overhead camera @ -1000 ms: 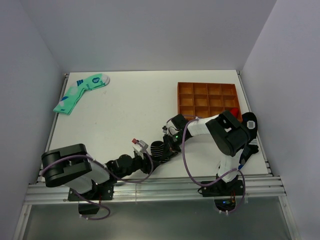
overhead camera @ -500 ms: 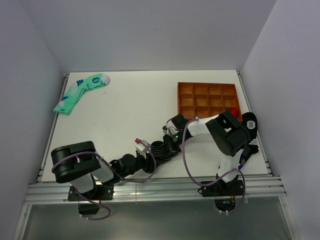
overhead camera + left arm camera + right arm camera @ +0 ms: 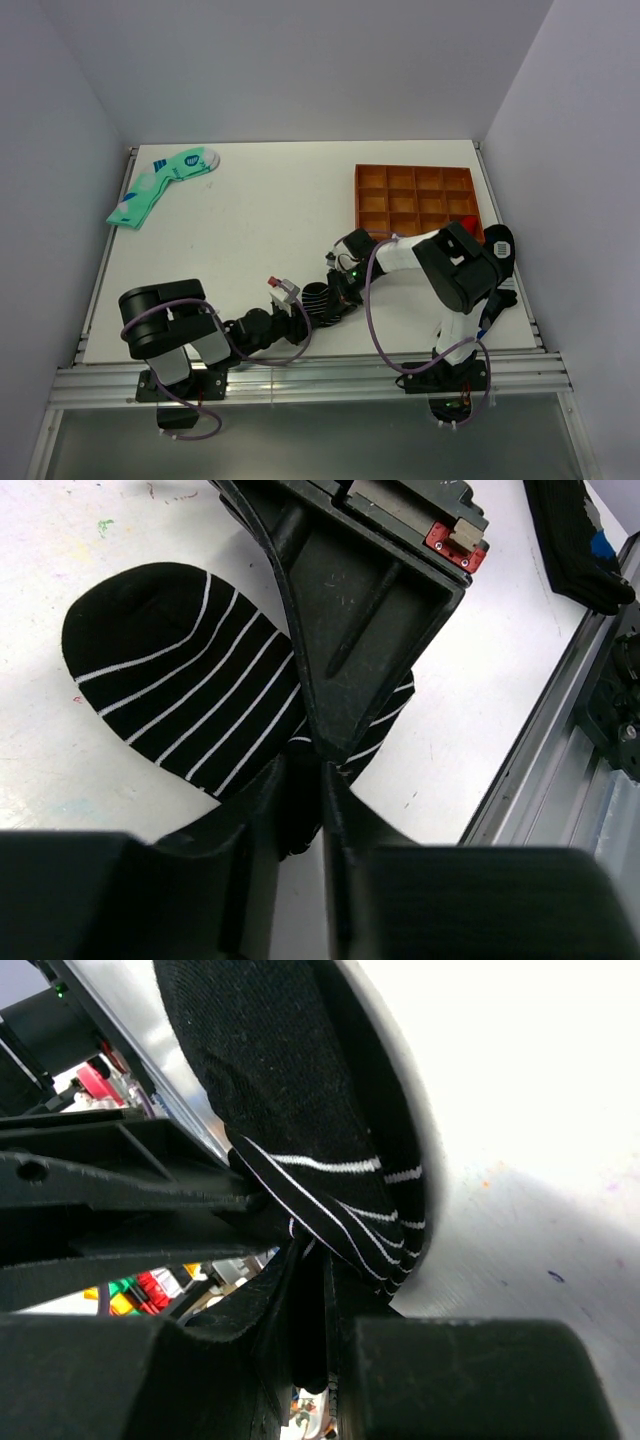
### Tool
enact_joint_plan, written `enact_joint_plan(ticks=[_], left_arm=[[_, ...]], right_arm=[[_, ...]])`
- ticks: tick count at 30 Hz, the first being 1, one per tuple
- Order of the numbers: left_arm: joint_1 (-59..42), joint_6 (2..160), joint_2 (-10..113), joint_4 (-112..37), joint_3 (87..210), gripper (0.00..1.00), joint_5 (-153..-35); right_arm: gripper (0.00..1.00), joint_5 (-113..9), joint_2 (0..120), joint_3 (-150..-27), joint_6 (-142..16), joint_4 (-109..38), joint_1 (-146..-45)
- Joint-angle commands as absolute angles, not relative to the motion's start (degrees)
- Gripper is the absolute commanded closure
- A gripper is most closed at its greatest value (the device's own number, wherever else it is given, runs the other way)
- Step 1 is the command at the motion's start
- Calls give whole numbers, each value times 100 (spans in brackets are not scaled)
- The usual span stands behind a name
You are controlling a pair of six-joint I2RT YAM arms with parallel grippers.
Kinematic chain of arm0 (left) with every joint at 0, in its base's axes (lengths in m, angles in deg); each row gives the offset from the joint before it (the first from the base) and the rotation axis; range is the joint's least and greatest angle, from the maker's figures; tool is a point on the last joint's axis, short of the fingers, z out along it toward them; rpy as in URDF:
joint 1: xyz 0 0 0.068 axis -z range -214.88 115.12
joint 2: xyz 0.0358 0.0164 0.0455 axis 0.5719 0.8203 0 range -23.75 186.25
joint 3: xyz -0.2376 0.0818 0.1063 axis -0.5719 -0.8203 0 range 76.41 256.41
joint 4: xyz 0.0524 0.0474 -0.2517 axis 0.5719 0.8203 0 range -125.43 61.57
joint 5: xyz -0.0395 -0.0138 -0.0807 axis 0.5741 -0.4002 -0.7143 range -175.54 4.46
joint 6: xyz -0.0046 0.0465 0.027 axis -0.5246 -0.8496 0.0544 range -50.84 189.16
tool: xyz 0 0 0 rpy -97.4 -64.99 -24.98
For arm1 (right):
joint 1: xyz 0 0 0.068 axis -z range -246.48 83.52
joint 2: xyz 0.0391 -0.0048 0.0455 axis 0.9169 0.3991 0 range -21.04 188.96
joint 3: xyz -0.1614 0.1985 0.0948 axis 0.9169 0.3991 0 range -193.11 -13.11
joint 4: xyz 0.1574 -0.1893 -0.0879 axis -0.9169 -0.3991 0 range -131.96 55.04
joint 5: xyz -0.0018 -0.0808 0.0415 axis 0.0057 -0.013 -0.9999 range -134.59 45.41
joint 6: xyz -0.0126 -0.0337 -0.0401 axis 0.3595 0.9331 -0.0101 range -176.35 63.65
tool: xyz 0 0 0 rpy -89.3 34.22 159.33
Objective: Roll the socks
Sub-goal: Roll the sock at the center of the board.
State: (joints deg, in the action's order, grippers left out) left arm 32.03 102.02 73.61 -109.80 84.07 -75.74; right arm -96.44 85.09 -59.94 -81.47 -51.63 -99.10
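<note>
Socks (image 3: 170,680) lie flat, one edge pinched by both left hand (image 3: 305,770) and right hand (image 3: 312,1260).

The socks (image 3: 318,297) are lying near the table's (image 3: 250,235) front edge, between the left gripper (image 3: 303,308) and the right gripper (image 3: 332,291). The compartment tray (image 3: 361,200) is sitting behind them to the right, and the other socks (image 3: 160,185) are lying in the far left corner.

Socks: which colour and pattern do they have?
Black socks with thin white stripes; the left wrist view shows it best.
</note>
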Motion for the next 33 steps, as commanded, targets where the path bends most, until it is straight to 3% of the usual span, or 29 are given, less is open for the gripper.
enact_joint_plan(ticks=[1,7,17,33], left_arm=[[3218,10361,7478,-10961,8396,77,-7657],[3218,10440,7443,-10312,8607,100,-7622],[3121,10677,7355,-8704,9187,100,-7692],[2586,11310,6907,-7006,9486,100,-8281]], right_arm=[[87,-8572,8479,-5767,-8025,-5298,-9882],[84,-8230,8154,-5697,-8139,-5149,-9900],[62,-7852,7503,-5372,-8386,-4499,-9909],[58,-6612,5728,-5012,-8711,-3692,-9900]])
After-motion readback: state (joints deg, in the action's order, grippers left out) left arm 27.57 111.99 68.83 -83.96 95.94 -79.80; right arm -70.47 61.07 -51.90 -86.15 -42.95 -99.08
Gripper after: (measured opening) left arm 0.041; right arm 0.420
